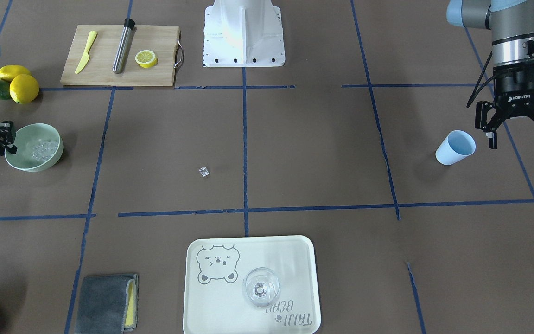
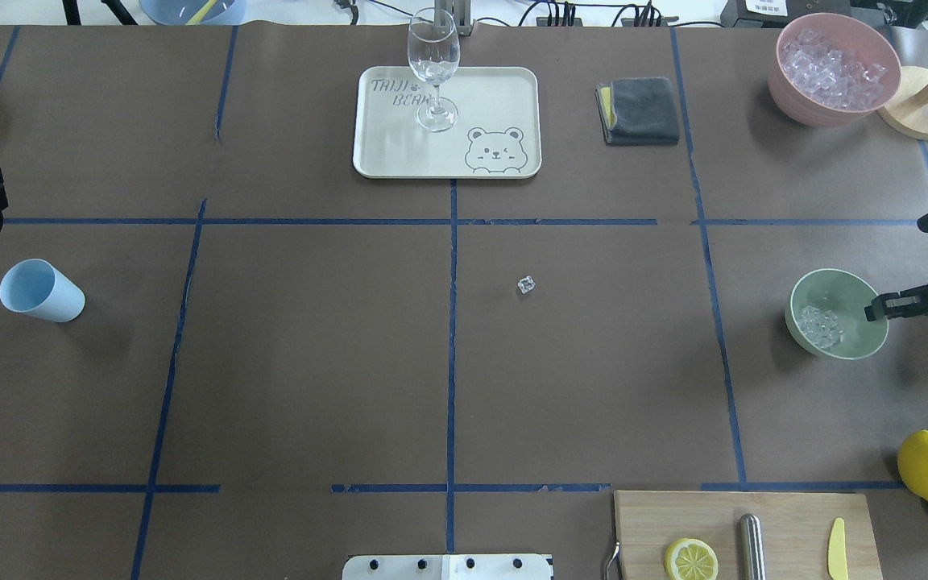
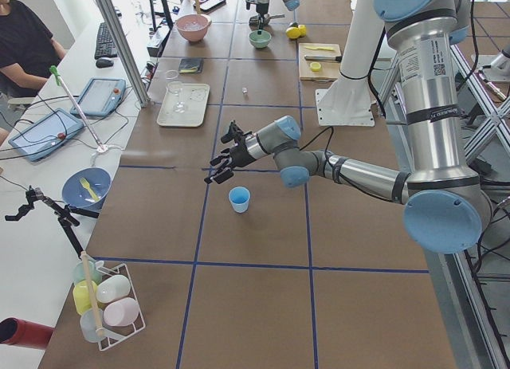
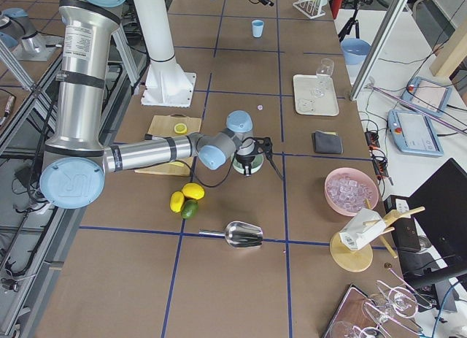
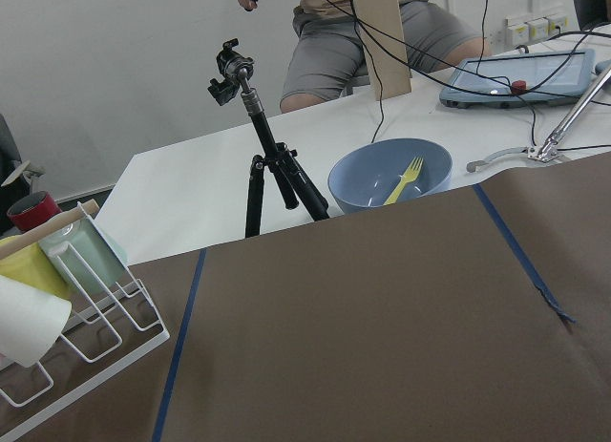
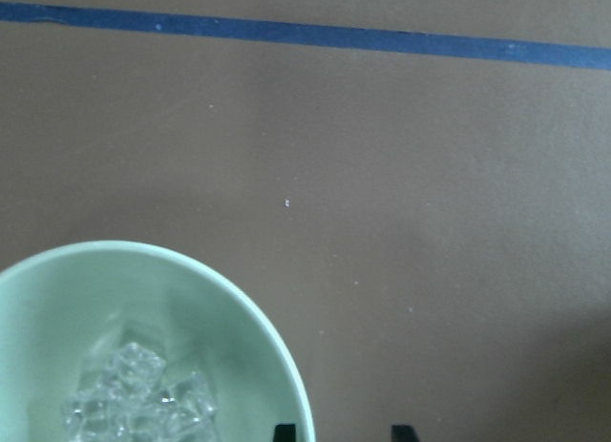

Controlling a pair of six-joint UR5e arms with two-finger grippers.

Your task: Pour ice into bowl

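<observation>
While a small heap of ice (image 1: 42, 149) lies in the mint-green bowl (image 1: 35, 166) near the table's end on the robot's right, the front-facing view shows the right gripper (image 1: 11, 139) at the bowl's outer rim. The left gripper (image 1: 516, 139) hangs with fingers spread wide, holding nothing, just beside the light blue cup (image 1: 455, 147) near the opposite end. One stray cube (image 1: 204, 172) sits alone near the table's middle, well apart from the bowl.

Seen from overhead, the bowl stands upright, mouth up. Being round, it has no long axis, and its cubes are piled toward the side away from the right gripper.

From the left side view, the cup stands upright and looks empty, the left gripper just above and beside it.

From the right side view, the right arm reaches over the bowl and hides most of it.

Nothing of the task shows in the left wrist view.

At the bottom edge of the right wrist view, two fingertips (image 6: 284, 432) straddle the rim at a narrow gap, with bare table between the outer one and the rim, so the jaws appear unclamped.

The pour looks done. What seems left is the stray cube, if it counts, and drawing the arms clear.
</observation>
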